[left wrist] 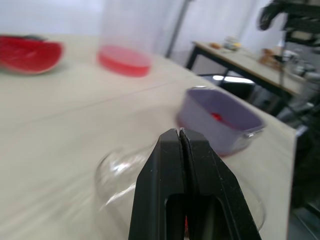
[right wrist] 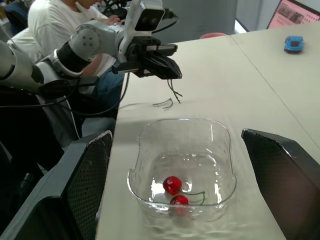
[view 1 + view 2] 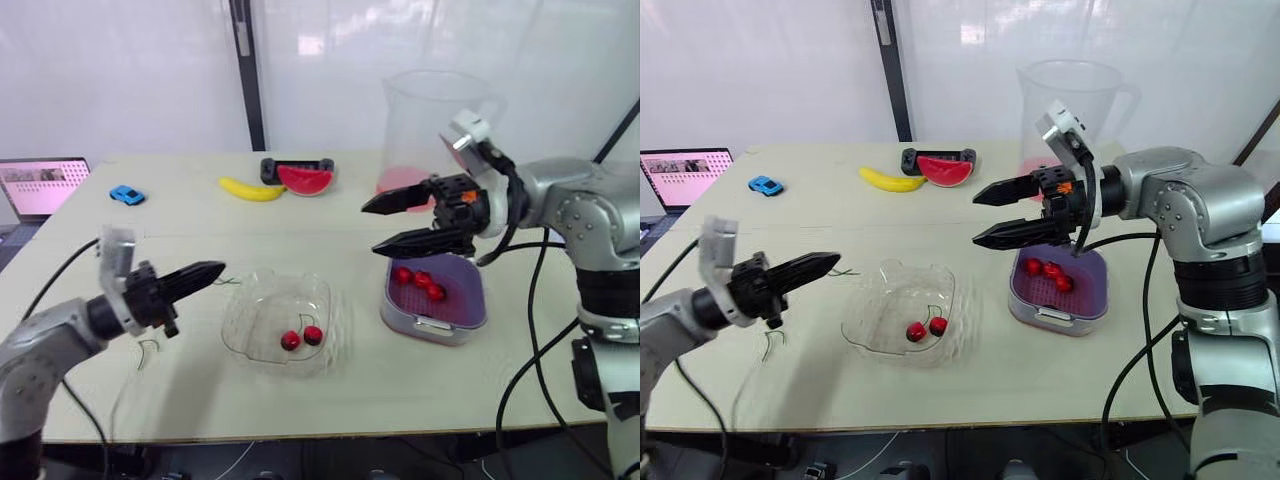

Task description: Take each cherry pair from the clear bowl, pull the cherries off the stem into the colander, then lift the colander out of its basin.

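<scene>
The clear bowl (image 3: pixel 322 297) sits mid-table with one red cherry pair (image 3: pixel 301 338) on its stem inside; the wrist view shows the same cherry pair (image 2: pixel 175 192). To the right stands the purple colander (image 3: pixel 470 290) in its basin, holding three loose cherries (image 3: pixel 419 281). My right gripper (image 3: pixel 372 227) hovers open above the gap between bowl and colander, with nothing between its fingers. My left gripper (image 3: pixel 218 269) is shut, pointing at the bowl's left rim. A thin green stem (image 3: pixel 229 282) hangs from its tip.
Another bare stem (image 3: pixel 148 350) lies near the front left. At the back are a clear pitcher (image 3: pixel 430 120) with red liquid, a watermelon slice (image 3: pixel 303 179), a banana (image 3: pixel 252 189), a blue toy car (image 3: pixel 126 195) and a laptop (image 3: pixel 42 185). A person (image 2: pixel 55 20) sits beyond the table.
</scene>
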`<state>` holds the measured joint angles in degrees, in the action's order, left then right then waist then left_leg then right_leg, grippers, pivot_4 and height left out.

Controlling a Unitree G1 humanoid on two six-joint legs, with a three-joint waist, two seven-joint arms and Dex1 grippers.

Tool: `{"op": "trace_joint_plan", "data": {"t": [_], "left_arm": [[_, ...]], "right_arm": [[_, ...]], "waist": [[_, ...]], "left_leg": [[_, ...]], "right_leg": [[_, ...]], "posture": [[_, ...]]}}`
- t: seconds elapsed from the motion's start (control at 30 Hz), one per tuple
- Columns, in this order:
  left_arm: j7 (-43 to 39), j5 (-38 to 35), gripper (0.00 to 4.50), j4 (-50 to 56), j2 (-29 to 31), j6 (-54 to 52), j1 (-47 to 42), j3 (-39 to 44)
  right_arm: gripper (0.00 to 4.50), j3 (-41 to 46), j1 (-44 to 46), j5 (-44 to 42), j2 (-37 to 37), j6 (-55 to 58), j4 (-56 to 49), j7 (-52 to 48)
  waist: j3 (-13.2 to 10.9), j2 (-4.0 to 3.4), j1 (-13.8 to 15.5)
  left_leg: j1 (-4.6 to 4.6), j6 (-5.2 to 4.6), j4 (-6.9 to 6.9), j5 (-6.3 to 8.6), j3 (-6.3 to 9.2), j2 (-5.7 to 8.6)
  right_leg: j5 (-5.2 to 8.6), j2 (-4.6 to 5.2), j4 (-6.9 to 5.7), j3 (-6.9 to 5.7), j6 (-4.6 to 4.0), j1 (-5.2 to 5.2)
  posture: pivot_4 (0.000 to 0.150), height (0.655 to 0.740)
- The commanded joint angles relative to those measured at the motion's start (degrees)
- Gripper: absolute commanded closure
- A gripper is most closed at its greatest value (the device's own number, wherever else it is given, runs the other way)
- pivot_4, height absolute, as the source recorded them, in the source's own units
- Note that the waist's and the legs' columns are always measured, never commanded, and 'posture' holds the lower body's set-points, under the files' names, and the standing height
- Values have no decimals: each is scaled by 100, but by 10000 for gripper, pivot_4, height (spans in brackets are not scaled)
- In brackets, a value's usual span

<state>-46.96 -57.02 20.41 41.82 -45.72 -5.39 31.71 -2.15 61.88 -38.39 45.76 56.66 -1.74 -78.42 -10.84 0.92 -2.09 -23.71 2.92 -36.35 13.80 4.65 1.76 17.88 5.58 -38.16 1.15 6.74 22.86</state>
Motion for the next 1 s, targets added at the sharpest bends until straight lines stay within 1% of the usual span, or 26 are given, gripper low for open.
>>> {"op": "trace_joint_plan", "data": {"t": [0.03,0.17,0.37,0.47,0.57,0.63,0.67,0.7,0.9,0.97,1.0], "left_arm": [[128,91,45000,27,4,227,478,556],[821,605,45000,-309,-366,385,1006,459],[1172,826,45000,-622,-676,569,1038,396],[1306,882,35389,-774,-759,536,1024,319],[1255,974,19995,-953,-736,592,1046,320],[1234,956,8977,-1068,-707,635,985,414],[1234,943,4126,-1107,-692,642,959,448],[1229,944,588,-1126,-660,650,940,474],[1109,845,588,-1106,-497,722,808,600],[989,803,588,-1033,-381,809,784,682],[833,777,588,-990,-229,878,754,781]], "right_arm": [[376,-97,117,88,-12,-268,43,-46],[376,-286,166,201,-93,-435,197,-50],[376,-324,90,152,-63,-389,47,-36],[0,-338,17,161,-88,-390,-50,32],[0,-314,-29,97,-95,-271,-145,109],[0,-339,-60,86,-89,-229,-222,134],[0,-347,-69,93,-97,-226,-247,150],[0,-338,-68,85,-124,-208,-266,183],[0,-355,-15,-7,-125,-59,-288,188],[0,-391,-40,-71,-53,40,-377,90],[0,-428,-46,-42,-7,44,-405,55]], "waist": [[0,0,1],[1,-2,9],[1,0,38],[1,0,68],[1,0,84],[1,0,99],[1,0,105],[1,0,108],[2,1,108],[2,1,108],[2,1,107]], "left_leg": [[1,0,0,0,-1,-1],[7,-3,2,2,-5,-1],[8,-3,3,2,-5,-3],[8,-2,4,2,-5,-3],[8,-2,4,2,-8,-4],[8,-2,5,2,-8,-4],[8,-2,5,2,-8,-4],[8,-2,5,2,-8,-4],[8,-2,6,2,-8,-4],[8,-2,6,2,-8,-4],[8,-2,7,2,-8,-4]], "right_leg": [[0,0,-1,1,0,0],[0,-1,0,3,0,-6],[0,-2,0,2,-1,-5],[0,-2,0,2,-1,-3],[0,-2,0,3,-1,-1],[0,-2,0,4,-1,-1],[0,-2,0,3,-1,-1],[0,-2,0,3,-1,-1],[0,-2,1,3,-1,-1],[0,-1,1,3,-1,-1],[0,-1,1,3,-1,0]], "posture": [[1500,7400],[1500,7400],[1500,7400],[1500,7400],[1500,7400],[1500,7400],[1500,7400],[1500,7400],[1500,7400],[1500,7400],[1500,7400]]}}
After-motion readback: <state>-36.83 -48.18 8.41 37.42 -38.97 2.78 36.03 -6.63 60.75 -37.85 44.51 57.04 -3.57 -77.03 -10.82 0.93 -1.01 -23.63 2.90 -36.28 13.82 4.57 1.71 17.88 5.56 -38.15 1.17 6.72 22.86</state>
